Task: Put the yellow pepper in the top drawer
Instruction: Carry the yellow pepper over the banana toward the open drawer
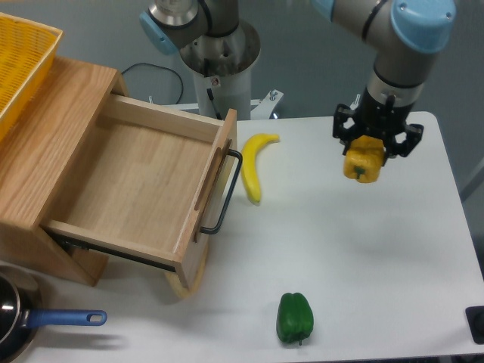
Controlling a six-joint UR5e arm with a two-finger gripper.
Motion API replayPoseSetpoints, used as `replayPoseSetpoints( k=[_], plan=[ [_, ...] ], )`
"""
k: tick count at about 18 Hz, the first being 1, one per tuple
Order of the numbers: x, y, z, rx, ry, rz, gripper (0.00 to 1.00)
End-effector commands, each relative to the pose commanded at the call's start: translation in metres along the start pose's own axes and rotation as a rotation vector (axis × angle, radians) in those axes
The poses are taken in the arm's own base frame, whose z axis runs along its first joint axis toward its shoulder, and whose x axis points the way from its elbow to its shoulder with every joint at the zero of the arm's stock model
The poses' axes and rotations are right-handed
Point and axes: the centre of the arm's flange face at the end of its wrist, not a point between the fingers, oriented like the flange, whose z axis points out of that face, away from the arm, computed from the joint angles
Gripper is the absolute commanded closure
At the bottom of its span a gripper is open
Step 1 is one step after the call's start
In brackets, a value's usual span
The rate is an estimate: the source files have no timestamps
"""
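The yellow pepper (363,163) is glossy and blocky. It hangs in my gripper (373,148), which is shut on it and holds it above the white table at the right. The top drawer (136,181) of the wooden cabinet is pulled open at the left. Its light-wood inside is bare and its black bar handle (226,193) faces right. The gripper and pepper are well to the right of the drawer, apart from it.
A yellow banana (254,167) lies just right of the drawer handle. A green bell pepper (294,318) sits near the table's front edge. A yellow mesh basket (19,60) stands on the cabinet top. A pan with a blue handle (64,318) is at the front left.
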Motion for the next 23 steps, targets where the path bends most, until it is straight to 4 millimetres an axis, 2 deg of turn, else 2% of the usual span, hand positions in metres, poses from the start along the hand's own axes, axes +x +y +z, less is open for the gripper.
replayPoseSetpoints(
  k=[1, 7, 13, 19, 21, 23],
  plan=[
    [0.015, -0.003, -0.009, 0.014, 0.004, 0.002, 0.73],
    [0.071, -0.007, -0.047, 0.079, 0.032, -0.046, 0.73],
    [0.114, -0.016, -0.074, 0.154, 0.045, -0.096, 0.72],
    [0.162, -0.044, -0.071, 0.155, 0.066, -0.127, 0.72],
    [0.184, -0.052, -0.062, 0.138, 0.081, -0.123, 0.72],
    [0.204, -0.057, -0.063, 0.158, 0.068, -0.134, 0.72]
  ],
)
